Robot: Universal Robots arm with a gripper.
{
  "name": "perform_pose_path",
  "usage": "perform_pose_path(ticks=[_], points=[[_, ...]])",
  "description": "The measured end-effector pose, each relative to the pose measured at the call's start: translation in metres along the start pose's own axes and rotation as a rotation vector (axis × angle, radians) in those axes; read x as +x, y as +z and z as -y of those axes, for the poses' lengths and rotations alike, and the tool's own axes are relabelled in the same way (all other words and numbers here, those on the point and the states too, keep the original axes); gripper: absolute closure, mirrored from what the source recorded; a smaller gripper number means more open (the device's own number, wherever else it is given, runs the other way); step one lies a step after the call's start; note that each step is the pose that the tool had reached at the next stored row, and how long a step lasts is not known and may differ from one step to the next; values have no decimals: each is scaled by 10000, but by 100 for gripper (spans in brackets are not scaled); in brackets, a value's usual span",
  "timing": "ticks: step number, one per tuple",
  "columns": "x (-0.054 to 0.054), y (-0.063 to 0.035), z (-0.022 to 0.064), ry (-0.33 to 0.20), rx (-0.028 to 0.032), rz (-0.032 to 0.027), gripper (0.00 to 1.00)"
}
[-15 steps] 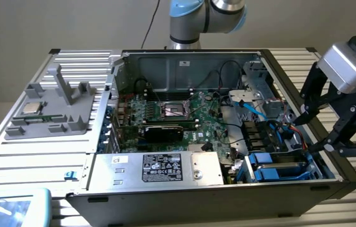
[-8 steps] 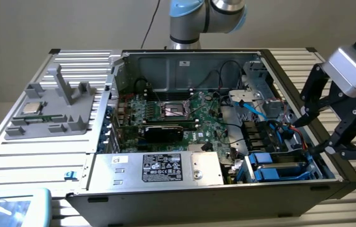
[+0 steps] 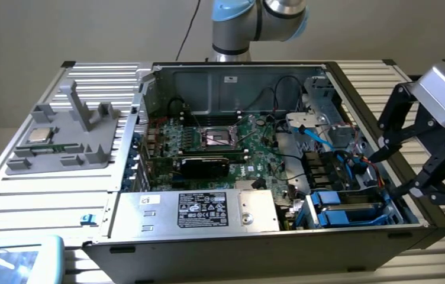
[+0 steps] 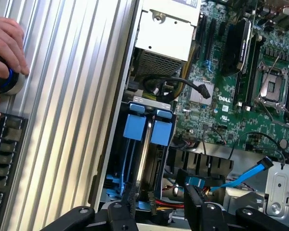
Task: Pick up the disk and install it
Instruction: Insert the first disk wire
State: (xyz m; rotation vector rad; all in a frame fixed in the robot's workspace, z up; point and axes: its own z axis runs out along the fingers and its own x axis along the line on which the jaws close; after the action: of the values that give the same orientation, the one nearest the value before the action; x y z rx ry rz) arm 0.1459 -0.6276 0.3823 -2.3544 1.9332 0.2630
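Open claw (image 3: 394, 176) over the disk (image 3: 347, 208)
The claw stood wide open and held nothing, hanging near the disk without touching it. The disk sat in its blue frame in a bay at the corner of the computer case (image 3: 231, 248). The green board (image 4: 221, 110) said "DELL". The black label (image 3: 204, 210) was too small to read.

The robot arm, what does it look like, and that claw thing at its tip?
The arm is silver-grey metal tubing with light blue caps on its rounded joints. Its end effector has a silver-grey block for a body. The black fingers are built from jointed links held by round pins.
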Motion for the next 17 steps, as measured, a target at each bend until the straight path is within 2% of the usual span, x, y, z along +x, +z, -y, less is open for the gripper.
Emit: perform_pose_path(ticks=[3, 9, 17], points=[[24, 33, 5, -76, -4, 61, 47], [73, 98, 16, -251, -20, 137, 47], [119, 165, 42, -536, -41, 283, 47]])
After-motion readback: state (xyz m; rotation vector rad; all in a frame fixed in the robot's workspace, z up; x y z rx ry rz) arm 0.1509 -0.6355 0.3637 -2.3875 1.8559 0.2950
